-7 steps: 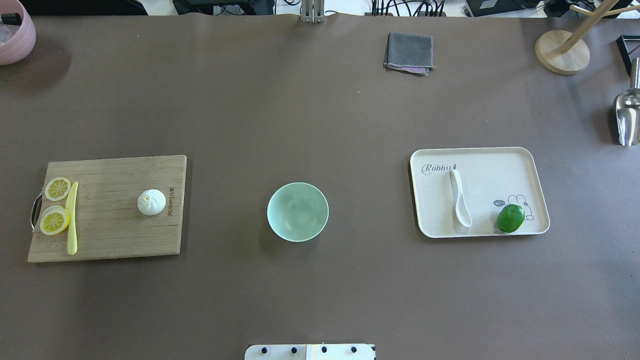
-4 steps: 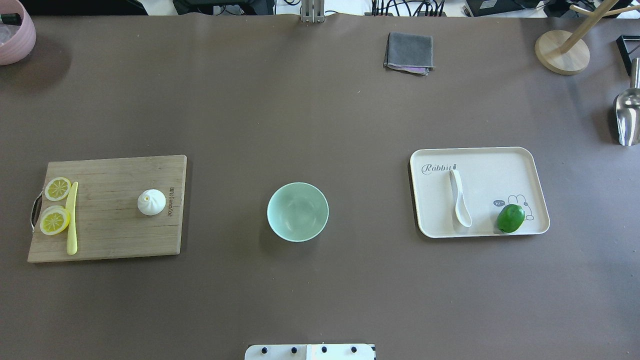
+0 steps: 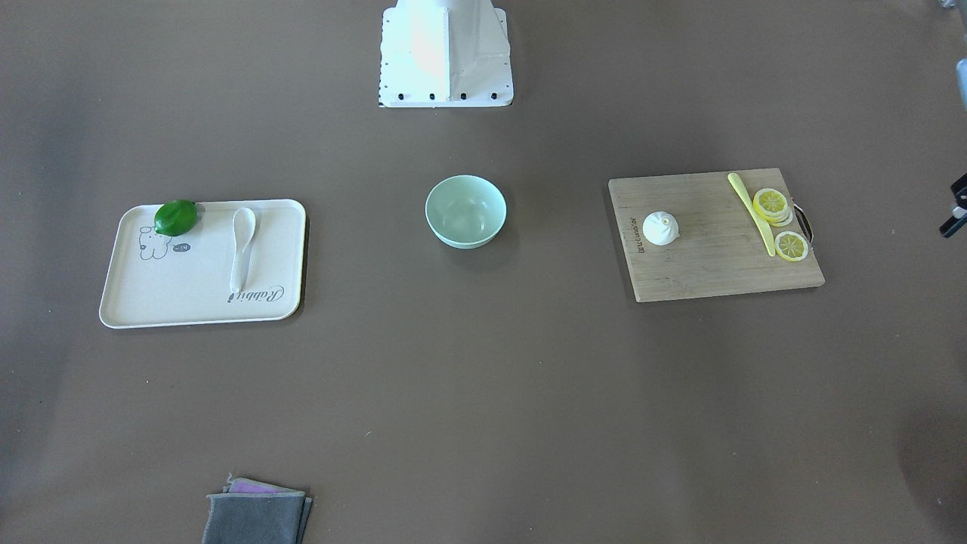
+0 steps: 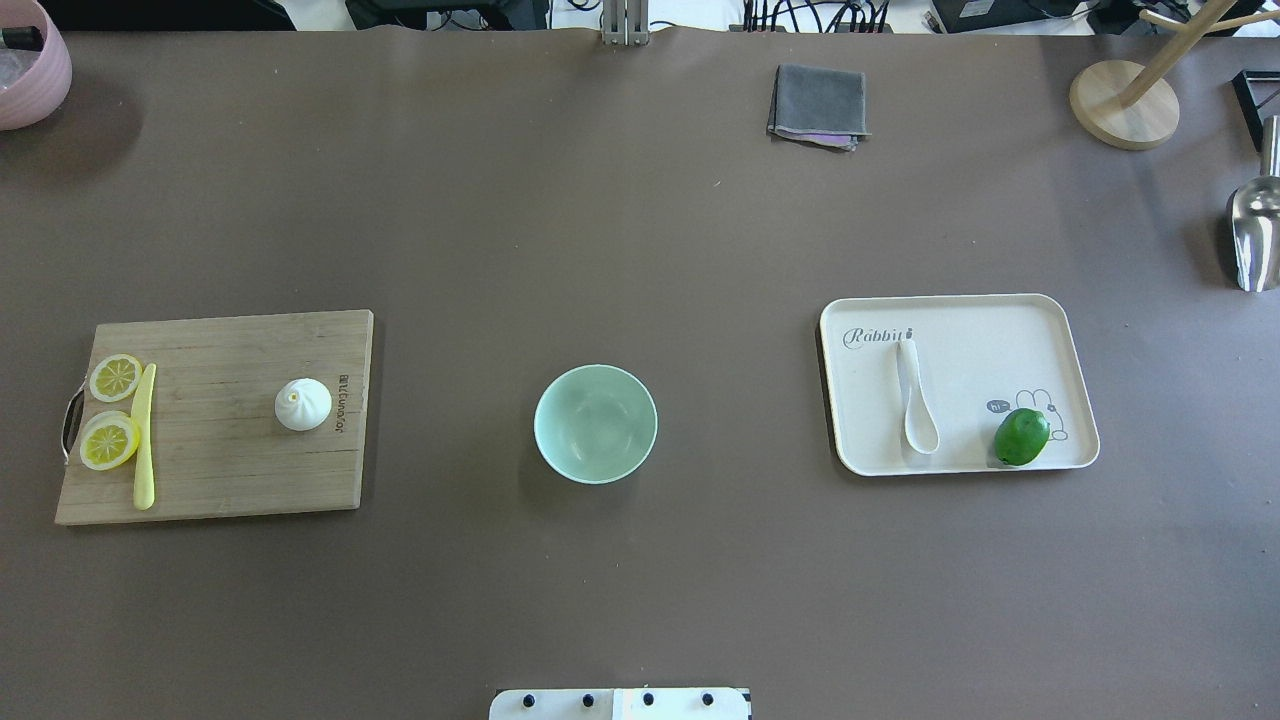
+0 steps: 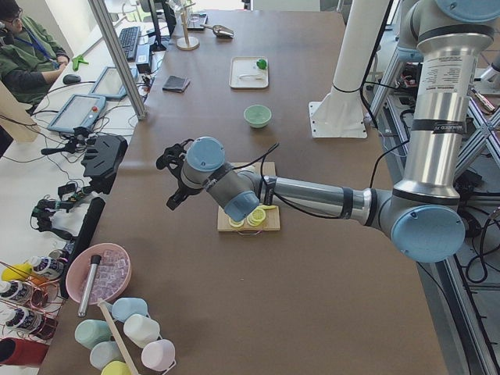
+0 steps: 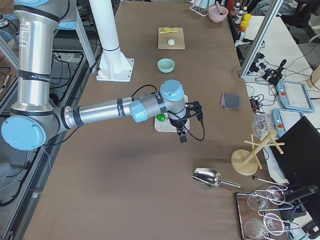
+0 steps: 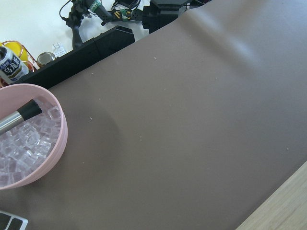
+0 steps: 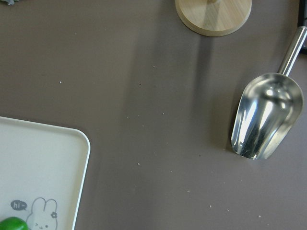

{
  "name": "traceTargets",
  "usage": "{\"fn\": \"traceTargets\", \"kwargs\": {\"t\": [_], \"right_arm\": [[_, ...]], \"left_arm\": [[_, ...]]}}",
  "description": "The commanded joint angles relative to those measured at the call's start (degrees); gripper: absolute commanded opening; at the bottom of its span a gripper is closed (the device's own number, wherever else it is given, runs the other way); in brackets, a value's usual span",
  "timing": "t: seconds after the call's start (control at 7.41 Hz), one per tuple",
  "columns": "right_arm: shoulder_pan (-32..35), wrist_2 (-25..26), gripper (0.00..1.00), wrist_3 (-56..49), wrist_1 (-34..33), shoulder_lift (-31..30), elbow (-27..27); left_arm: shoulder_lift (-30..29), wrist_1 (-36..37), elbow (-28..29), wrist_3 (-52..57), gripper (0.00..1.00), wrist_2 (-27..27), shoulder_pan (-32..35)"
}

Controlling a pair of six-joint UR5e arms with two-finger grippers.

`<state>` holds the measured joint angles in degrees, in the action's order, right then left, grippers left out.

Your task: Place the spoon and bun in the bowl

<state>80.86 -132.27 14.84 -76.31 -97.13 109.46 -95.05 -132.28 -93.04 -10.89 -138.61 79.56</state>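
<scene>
Left hand (image 5: 172, 195), right hand (image 6: 184, 131): state untellable; spoon (image 4: 918, 400) slightly straighter on tray (image 4: 1000, 340) than before.

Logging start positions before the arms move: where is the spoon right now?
In the overhead view, the spoon lies on the cream tray right of the bowl, scoop toward the robot, beside a green fruit.

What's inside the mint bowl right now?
Nothing: the bowl shows a bare interior from overhead, with nothing hidden. The spoon lies on the tray, the bun on the cutting board.

White spoon (image 4: 918, 400) flat, pleated bun (image 4: 302, 405) upright, mint bowl (image 4: 596, 424) upright
</scene>
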Motion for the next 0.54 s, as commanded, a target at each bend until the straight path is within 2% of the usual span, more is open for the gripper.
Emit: {"fn": "traceTargets", "kwargs": {"t": [0.0,0.13,0.4], "right_arm": [[-7.34,2.35,1.0,18.64,7.55,0.01,-0.04],[-13.12,7.33,1.0,29.18,12.28,0.01,0.05],[-23.51,16.65,1.0,41.72,15.22,0.88,0.31]], "left_arm": [[-1.27,-11.36,-0.22,-19.16,0.98,5.67,-11.83],[-1.19,-15.43,-0.3,-25.96,0.98,13.12,-18.24],[-0.93,-15.56,-1.7,-26.12,0.98,21.07,-26.79]]}}
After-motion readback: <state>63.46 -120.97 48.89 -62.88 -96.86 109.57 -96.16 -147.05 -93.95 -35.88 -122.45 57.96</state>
